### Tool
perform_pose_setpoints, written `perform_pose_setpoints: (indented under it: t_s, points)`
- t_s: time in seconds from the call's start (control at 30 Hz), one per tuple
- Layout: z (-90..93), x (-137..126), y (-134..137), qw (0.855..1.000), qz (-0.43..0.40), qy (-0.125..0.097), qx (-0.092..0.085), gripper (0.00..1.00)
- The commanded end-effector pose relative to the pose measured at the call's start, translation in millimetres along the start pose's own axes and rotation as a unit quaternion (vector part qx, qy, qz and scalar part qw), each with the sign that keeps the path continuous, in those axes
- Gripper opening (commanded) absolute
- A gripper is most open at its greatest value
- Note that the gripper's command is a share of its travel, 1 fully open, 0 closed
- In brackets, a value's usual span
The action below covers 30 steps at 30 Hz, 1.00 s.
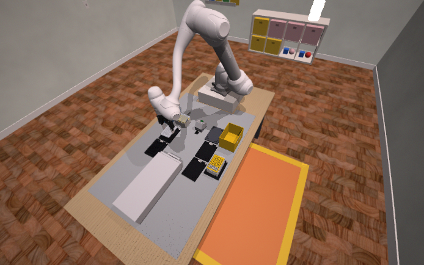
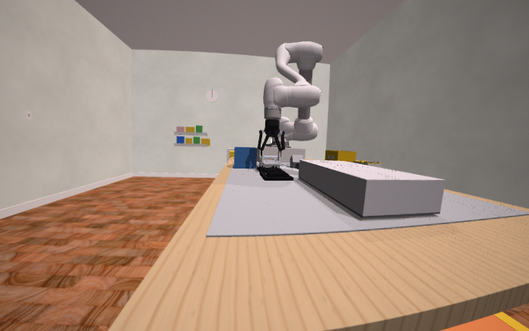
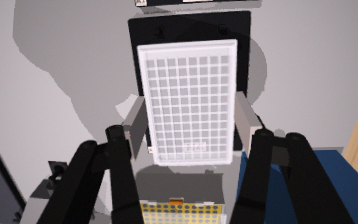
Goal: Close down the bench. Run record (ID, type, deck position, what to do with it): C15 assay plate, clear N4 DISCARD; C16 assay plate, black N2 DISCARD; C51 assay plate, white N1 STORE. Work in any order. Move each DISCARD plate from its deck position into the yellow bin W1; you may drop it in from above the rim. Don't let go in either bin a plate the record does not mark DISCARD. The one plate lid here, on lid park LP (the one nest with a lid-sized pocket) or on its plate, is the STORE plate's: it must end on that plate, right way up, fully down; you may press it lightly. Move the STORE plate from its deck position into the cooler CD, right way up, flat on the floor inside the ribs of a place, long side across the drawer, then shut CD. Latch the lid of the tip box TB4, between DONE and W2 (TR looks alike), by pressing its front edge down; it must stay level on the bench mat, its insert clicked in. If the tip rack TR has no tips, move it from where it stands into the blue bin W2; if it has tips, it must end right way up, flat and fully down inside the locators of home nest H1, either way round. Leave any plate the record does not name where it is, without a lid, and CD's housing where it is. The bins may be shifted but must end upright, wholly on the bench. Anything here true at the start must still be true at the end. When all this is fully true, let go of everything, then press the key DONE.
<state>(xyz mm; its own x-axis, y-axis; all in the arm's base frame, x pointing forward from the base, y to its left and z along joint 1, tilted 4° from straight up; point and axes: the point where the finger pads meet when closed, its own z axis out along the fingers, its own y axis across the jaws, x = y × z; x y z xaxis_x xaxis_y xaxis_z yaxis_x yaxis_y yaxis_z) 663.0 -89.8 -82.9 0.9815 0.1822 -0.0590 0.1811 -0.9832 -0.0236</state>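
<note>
From above, we see our black two-finger gripper (image 1: 168, 129) clamped on a white gridded assay plate (image 1: 167, 132) above a black nest. From the side, the plate (image 2: 270, 160) hangs clear between the fingers. At the wrist, the pads (image 3: 247, 126) pinch its long sides (image 3: 190, 107); we judge it light, rigid, slippery plastic, best held mid-length.

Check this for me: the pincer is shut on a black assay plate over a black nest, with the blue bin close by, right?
One detail is wrong: the plate in the pincer is white, not black, as the wrist view shows. The rest holds: the pincer is shut on it over the black nest, with the blue bin close by.
</note>
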Motion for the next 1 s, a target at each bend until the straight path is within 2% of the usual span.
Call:
perform_pose_setpoints:
  t_s: [0.0,0.97]
  points:
    - [-8.3,1,2,1.0,0.001,0.001,0.0,0.0]
    - [-41.7,1,2,1.0,0.001,0.001,0.0,0.0]
